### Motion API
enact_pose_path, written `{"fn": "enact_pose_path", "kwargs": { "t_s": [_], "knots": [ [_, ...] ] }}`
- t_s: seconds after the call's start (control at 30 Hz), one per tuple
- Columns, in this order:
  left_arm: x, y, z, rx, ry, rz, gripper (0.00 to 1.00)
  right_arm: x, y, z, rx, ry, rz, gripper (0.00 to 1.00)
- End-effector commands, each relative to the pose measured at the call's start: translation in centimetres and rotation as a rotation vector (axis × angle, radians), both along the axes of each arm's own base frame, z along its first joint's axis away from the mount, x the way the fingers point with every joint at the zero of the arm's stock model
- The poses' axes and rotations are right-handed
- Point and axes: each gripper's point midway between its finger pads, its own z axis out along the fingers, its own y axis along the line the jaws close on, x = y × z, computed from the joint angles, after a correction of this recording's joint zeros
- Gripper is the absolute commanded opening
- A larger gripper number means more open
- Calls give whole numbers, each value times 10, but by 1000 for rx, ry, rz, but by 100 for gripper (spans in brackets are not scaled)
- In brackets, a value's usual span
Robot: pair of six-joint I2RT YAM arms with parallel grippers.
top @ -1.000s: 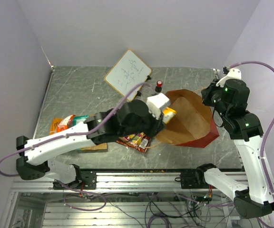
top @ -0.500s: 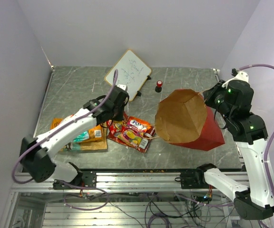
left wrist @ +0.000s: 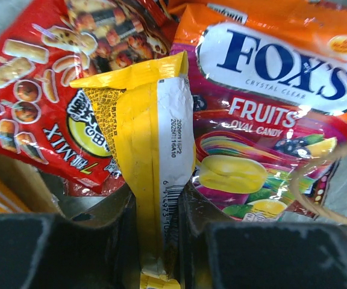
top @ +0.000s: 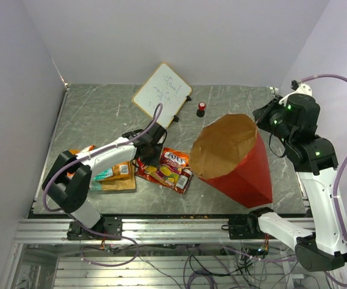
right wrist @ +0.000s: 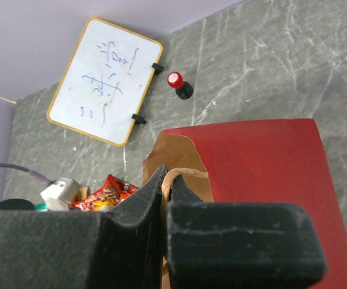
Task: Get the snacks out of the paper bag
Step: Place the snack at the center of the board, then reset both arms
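Note:
My left gripper (left wrist: 158, 208) is shut on a yellow packet (left wrist: 152, 132) and holds it low over the snack pile, above a red mix packet (left wrist: 35, 90) and an orange Fox's candy packet (left wrist: 282, 60). From above, the left gripper (top: 151, 152) is left of the paper bag (top: 246, 174), beside the Fox's packet (top: 175, 159). Orange, teal and tan packets (top: 114, 173) lie further left. My right gripper (right wrist: 167, 180) is shut on the bag's twisted handle (right wrist: 188, 174) and holds the red bag (right wrist: 264, 168) up, tilted, its brown mouth (top: 225, 147) towards the pile. The bag's inside looks empty.
A white whiteboard (top: 161, 93) lies at the back of the table, also in the right wrist view (right wrist: 104, 78). A small red-capped object (top: 202, 108) stands beside it, just behind the bag. The left arm stretches across the front left of the table.
My left gripper came out of the bag's mouth with the yellow packet and moved left and down to the pile. My right gripper kept holding the bag up, still tilted.

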Motion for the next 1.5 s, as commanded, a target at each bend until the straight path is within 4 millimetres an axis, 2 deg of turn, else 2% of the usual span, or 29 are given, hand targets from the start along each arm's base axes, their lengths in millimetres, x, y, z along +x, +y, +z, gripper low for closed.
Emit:
{"fn": "enact_pose_path", "kwargs": {
  "t_s": [0.0,0.1,0.2,0.3,0.37,0.5,0.67,0.83,0.93,1.03,1.13,1.23,1.33,1.43,1.47],
  "knots": [
    [0,-13,-15,-59,26,-77,25,12,12,30,70,-80,28,0],
    [4,-5,-22,12,34,-89,44,23,22,42,153,-110,33,0],
    [9,0,-18,41,14,-81,57,35,28,54,190,-133,31,0],
    [10,-4,-5,11,-4,-82,74,41,12,59,148,-124,-53,0],
    [10,-6,7,-22,-21,-72,82,40,-4,48,94,-99,-131,0],
    [8,-13,31,-89,-41,-59,89,23,-53,3,-71,-25,-334,0],
    [6,-20,63,-162,-70,-58,94,-11,-97,-51,-274,118,-479,0],
    [11,-17,93,-149,-91,-34,91,-46,-112,-82,-321,195,-524,1],
    [22,-27,131,-190,-147,-46,91,-57,-114,-94,-301,214,-539,3],
    [33,-34,166,-237,-210,-41,91,-66,-118,-92,-285,214,-566,6],
    [47,-31,200,-237,-288,9,90,-71,-116,-81,-262,190,-551,20],
    [61,-8,226,-166,-359,138,91,-76,-111,-65,-256,165,-489,46],
    [65,7,251,-154,-422,216,91,-87,-110,-46,-232,124,-460,70],
    [62,20,281,-186,-503,253,90,-95,-108,-16,-211,38,-422,97],
    [61,24,291,-194,-532,263,91,-98,-108,-4,-193,-2,-424,100]
  ]
}}
